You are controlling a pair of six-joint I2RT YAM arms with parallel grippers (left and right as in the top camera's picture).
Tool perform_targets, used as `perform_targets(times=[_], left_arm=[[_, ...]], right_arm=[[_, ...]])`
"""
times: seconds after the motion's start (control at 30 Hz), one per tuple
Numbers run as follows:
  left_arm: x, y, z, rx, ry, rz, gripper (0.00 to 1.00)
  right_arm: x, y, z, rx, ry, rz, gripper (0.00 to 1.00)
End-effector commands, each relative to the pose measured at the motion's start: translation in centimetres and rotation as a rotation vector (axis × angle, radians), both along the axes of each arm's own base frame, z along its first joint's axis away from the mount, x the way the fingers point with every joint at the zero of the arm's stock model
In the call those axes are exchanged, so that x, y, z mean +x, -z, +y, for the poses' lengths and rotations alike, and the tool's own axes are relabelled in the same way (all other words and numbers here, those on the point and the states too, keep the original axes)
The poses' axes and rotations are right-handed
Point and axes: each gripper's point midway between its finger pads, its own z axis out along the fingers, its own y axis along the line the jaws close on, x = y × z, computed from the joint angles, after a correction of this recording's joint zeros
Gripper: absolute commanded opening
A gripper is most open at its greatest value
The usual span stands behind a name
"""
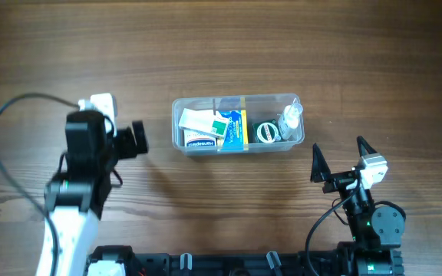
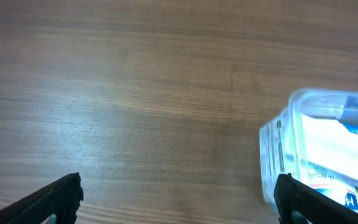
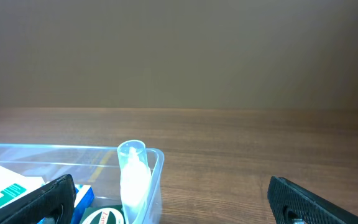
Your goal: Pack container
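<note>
**Two grippers wide open, container at mid-table**

Two arms are seen in the overhead view. The container point(image 1: 263, 111) is placed at the centre of that frame on the wooden table point(image 1: 221, 46), long side running left to right; it is gripped by nothing.

Inside, a white-and-green box point(image 1: 202, 119) and a white-and-blue box point(image 1: 200, 141) are lodged at the left end; a blue-and-yellow box point(image 1: 236, 129) is set just right of them, near the middle. A square green box point(image 1: 267, 132) and a small clear bottle point(image 1: 289, 119) are placed at the right end, the bottle against the right wall.

The left gripper point(image 1: 143, 139) is found left of centre, near the container's left end but apart from it; its jaws are spread wide, nothing between them. In the left wrist view only bare wood is seen between the fingers; the container's end is caught at the right edge of the frame.

The right gripper point(image 1: 338, 149) is found at lower right, below and right of the container and apart from it; its jaws are spread wide and empty, fingers pointed toward the top of the frame. In the right wrist view the container is seen at lower left, the bottle standing in its far right corner, the square green box partly shown at the bottom edge.
</note>
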Motion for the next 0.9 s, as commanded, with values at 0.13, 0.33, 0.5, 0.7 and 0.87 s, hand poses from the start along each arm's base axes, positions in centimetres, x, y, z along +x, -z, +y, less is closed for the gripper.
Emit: perform_targets(times=[0.13, 0.33, 0.5, 0.7, 0.87], left_arm=[[-4.8, 3.0, 0.4, -0.006, -0.023, -0.075, 1.0], [-6.7, 5.7, 0.4, -0.007, -0.023, -0.117, 1.0], [-7.4, 6.7, 0.5, -0.009, -0.023, -0.168, 1.0], [-7.3, 6.9, 0.8, 0.004, -0.03, -0.226, 1.0], [-5.1, 3.2, 0.8, -0.003, -0.032, -0.465, 1.0]], right_arm=[[-0.1, -0.3, 0.4, -0.013, -0.019, -0.015, 1.0], [-0.1, -0.3, 0.4, -0.013, -0.019, -0.015, 1.0], [-0.1, -0.3, 0.4, -0.012, -0.019, -0.015, 1.0], [-0.1, -0.3, 0.4, -0.012, -0.019, -0.015, 1.0], [-0.1, -0.3, 0.4, -0.012, -0.019, -0.015, 1.0]])
